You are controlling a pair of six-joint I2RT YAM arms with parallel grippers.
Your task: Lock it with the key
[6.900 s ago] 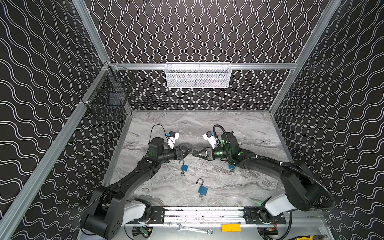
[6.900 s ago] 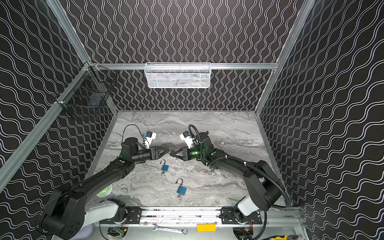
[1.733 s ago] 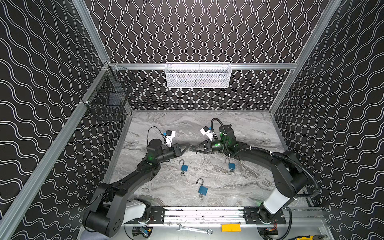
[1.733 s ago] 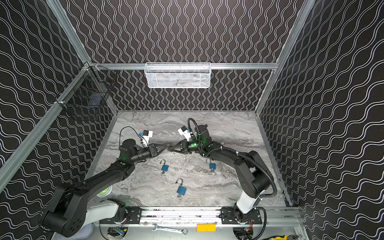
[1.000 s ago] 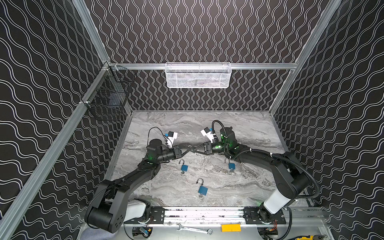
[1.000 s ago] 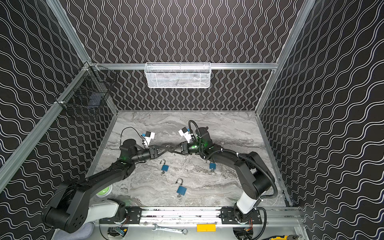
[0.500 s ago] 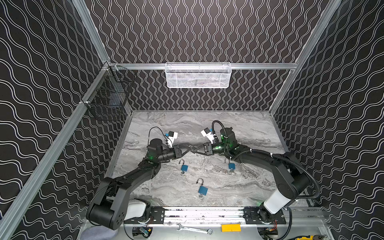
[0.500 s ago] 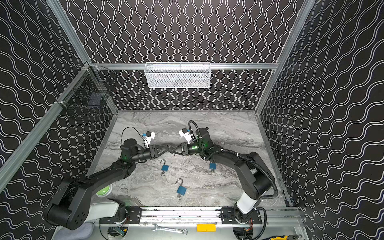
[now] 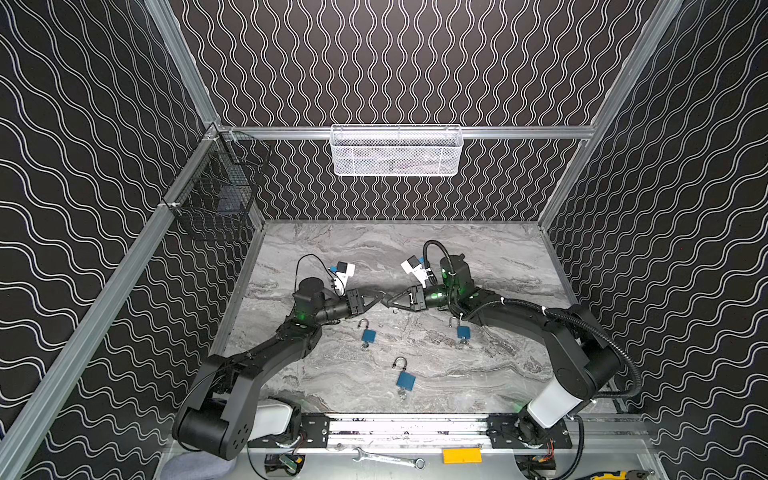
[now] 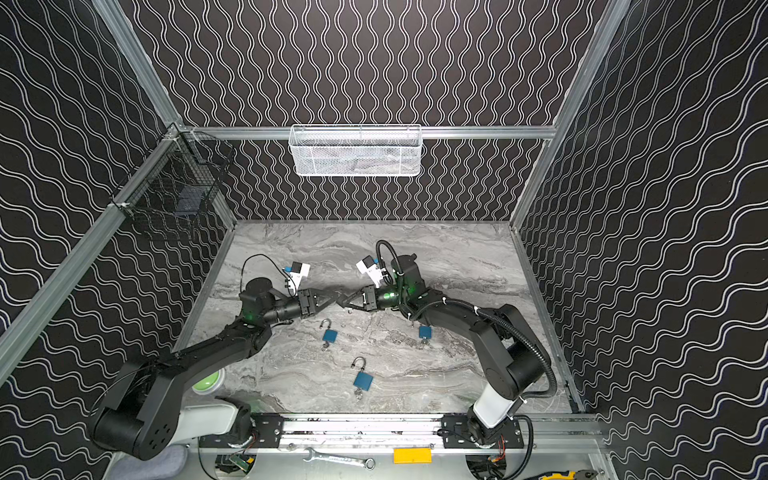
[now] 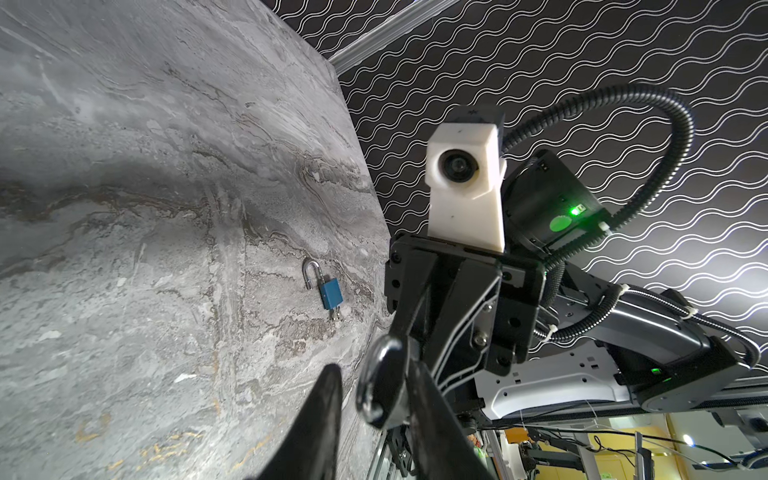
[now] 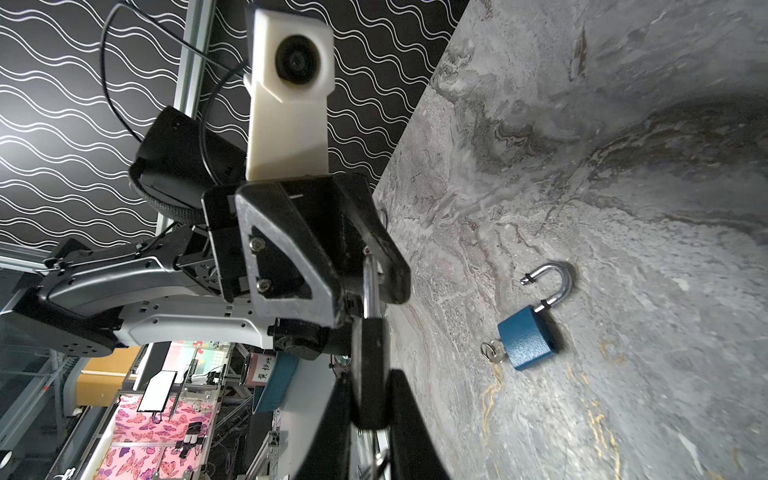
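Note:
My two grippers meet tip to tip above the middle of the marble table (image 9: 415, 249). The right gripper (image 9: 390, 301) (image 10: 343, 302) (image 12: 370, 378) is shut on the dark body of a padlock (image 12: 370, 365). The padlock's silver shackle (image 12: 368, 286) (image 11: 380, 382) reaches in between the fingers of the left gripper (image 9: 379, 296) (image 10: 332, 297) (image 11: 372, 365). Those jaws stand apart: the shackle lies against one finger, with a gap to the other finger (image 11: 322, 411). A silvery bit, perhaps the key (image 12: 375, 456), shows under the body.
Three blue padlocks lie on the table with open shackles and keys in them (image 9: 368, 334) (image 9: 462, 331) (image 9: 405, 379). A white mesh basket (image 9: 395, 151) hangs on the back wall and a black wire basket (image 9: 216, 195) on the left wall. A wrench (image 9: 386, 458) lies on the front rail.
The left gripper's jaws have parted a little off the shackle. Both arms stay where they were, tip to tip, and the right gripper keeps its hold.

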